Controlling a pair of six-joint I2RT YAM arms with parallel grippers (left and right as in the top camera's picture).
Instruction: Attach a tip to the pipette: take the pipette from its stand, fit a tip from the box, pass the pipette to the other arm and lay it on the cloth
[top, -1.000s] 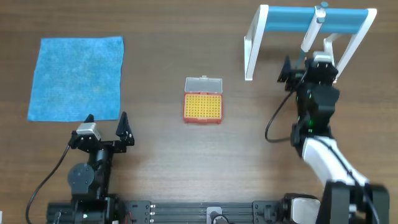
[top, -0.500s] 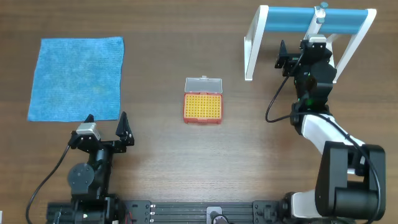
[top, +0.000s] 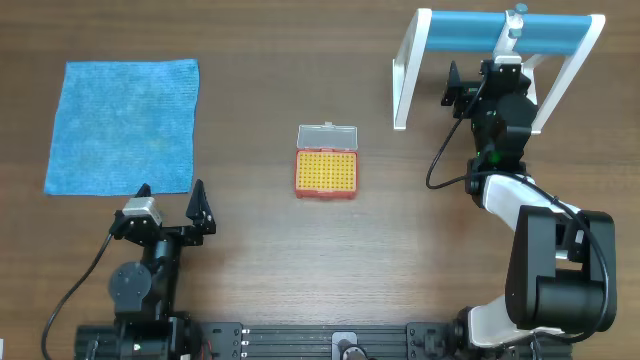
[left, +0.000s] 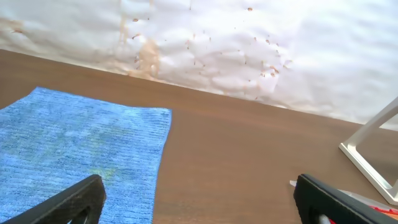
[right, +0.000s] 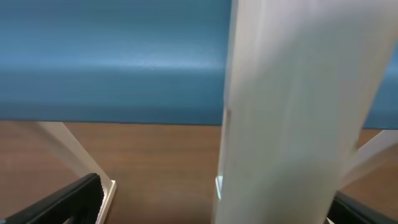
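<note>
Pipette (top: 515, 22), a slim white plastic one with a pale knob on top, hangs from the stand (top: 470, 30), a blue horizontal bar carried on two white frame legs at the far right of the brown wooden counter (top: 300, 270). The right arm reaches up to it, and the right tool (top: 485, 80) sits against the front of the stand at the level of the pipette's body. In the right wrist view the white pipette (right: 286, 106) rises close before the camera with the blue bar of the stand (right: 112, 62) behind it. The right tool (right: 211, 208) has its black fingers spread wide, one well clear of the pipette and the other just beside its far edge, so nothing is clamped.

Near the middle of the counter stands the orange tip box (top: 326, 172), its clear lid folded back and rows of yellow tips showing. A square blue woven cloth (top: 122, 125) lies flat at the far left.

The left tool (top: 170, 190) rests just beside the cloth's near right corner with its fingers spread apart and nothing between them. From the left wrist the cloth (left: 68, 149) lies ahead of the left tool (left: 202, 205), with a white leg of the stand (left: 373, 149) farther off.
</note>
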